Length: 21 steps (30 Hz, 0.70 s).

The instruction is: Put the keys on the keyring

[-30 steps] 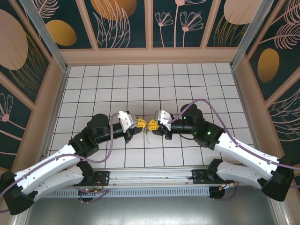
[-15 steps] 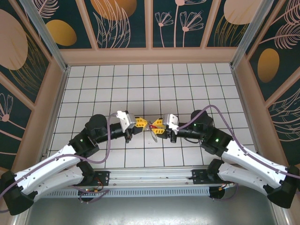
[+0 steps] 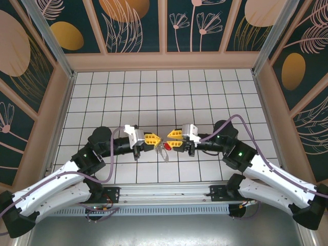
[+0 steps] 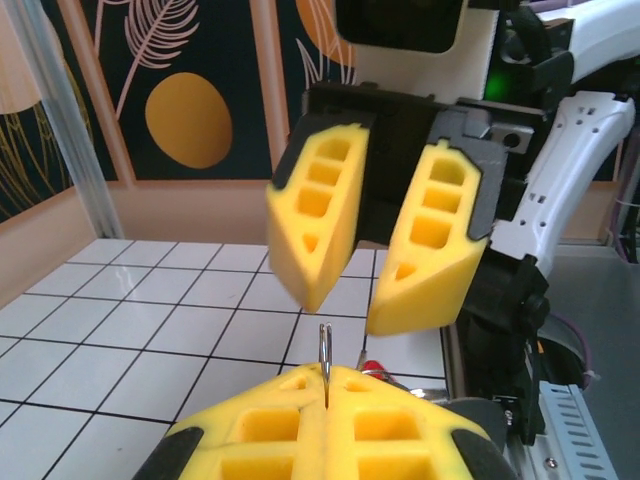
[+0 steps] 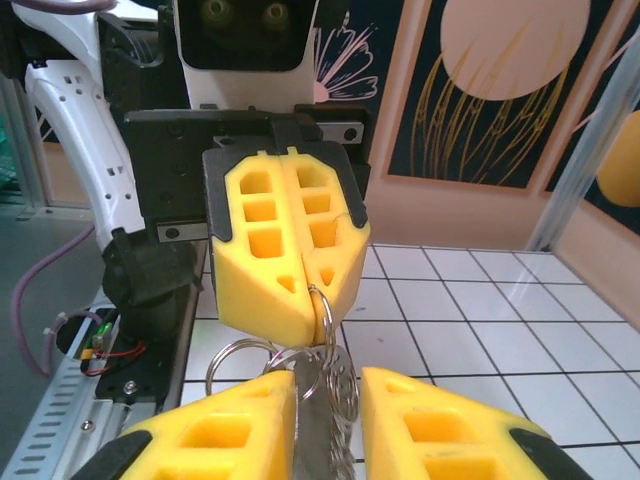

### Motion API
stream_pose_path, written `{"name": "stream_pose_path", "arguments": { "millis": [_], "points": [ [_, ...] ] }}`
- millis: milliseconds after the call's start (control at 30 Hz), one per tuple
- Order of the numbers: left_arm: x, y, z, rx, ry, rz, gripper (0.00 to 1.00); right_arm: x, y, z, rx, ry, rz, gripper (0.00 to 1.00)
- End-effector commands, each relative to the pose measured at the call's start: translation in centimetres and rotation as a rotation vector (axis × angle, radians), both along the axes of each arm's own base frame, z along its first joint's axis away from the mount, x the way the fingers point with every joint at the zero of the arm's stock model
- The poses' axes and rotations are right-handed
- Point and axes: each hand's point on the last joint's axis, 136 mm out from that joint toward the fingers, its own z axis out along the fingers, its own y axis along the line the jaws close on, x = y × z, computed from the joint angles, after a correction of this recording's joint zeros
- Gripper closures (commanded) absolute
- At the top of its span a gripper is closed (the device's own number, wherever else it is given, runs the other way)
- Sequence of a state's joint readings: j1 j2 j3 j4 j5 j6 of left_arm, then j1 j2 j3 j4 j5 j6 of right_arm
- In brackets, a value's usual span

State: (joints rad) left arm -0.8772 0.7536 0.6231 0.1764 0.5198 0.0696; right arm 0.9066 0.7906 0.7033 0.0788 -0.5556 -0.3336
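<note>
**A:** Top external view first: where do the two arms meet?

**B:** Over the near middle of the white tiled floor (image 3: 154,92). The left gripper (image 3: 157,139) points right and the right gripper (image 3: 169,140) points left, tip to tip and close together. The red key (image 3: 165,146) sits between them and just below.

**A:** What is the left one doing?

**B:** It's clamped. On the left wrist camera its yellow pads are pressed flat together at the bottom of the frame. A thin metal loop of the keyring (image 4: 325,358) stands up out of the seam between them. A bit of the key's red head peeks out just right of that loop.

**A:** And the right one?

**B:** It's spread. From that same camera it faces the lens with its two fingers apart, floor showing through the gap and nothing pinched.

**A:** What about its own wrist camera?

**B:** Its pads are parted at the bottom of the frame. The left gripper's closed tips are above them. Silvery rings and a grey strip hang from those tips down into the gap. Whether the strip touches either pad, I can't tell.
</note>
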Motion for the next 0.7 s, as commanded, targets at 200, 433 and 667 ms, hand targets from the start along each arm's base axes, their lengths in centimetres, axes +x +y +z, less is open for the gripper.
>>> {"name": "stream_pose_path", "arguments": {
  "millis": [200,433,667],
  "points": [
    [-1.18,-0.19,1.15,-0.036,-0.029,-0.072,1.00,-0.08,0.81,1.68,0.035,-0.001,0.046,0.76],
    [-1.20,-0.34,0.96,-0.029,-0.024,-0.079,1.00,-0.23,1.09,1.39,0.033,0.004,0.069,0.77],
    [-1.01,-0.73,0.59,-0.012,-0.009,-0.085,1.00,-0.17,1.12,1.42,0.033,0.001,0.071,1.00]
  ]
}}
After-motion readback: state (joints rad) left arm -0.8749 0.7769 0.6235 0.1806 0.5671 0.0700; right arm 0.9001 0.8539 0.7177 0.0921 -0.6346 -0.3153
